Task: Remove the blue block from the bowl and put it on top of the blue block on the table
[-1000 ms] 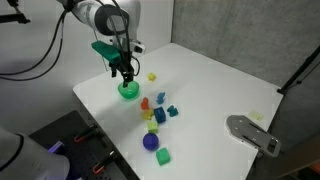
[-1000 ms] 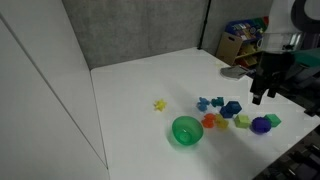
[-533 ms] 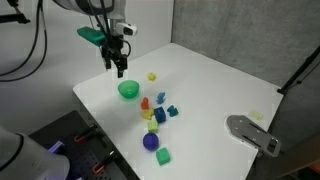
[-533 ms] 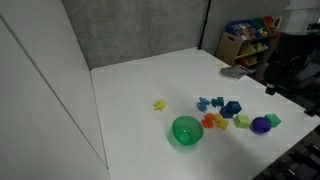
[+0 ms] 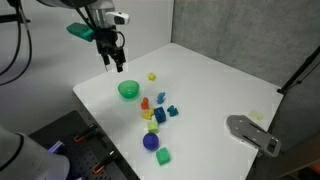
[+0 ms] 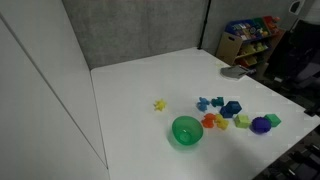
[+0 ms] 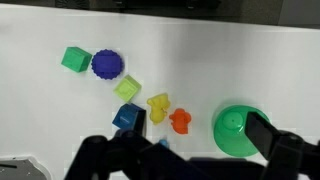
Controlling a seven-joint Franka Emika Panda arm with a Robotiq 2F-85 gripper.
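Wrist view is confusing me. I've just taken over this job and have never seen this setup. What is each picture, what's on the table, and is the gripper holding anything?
The machine is a single robot arm with a two-finger gripper. Two of the pictures come from cameras standing outside the robot and looking at the white table from different places. The third comes from a camera on the wrist that looks straight down, and the dark shapes at its bottom edge are the fingers.

On the table there is a green bowl, a loose cluster of small coloured blocks that includes a blue block, a dark purple ball and a green block.

The gripper hangs above the table near the bowl. Its jaws look spread, with nothing between them. No blue shows inside the bowl.
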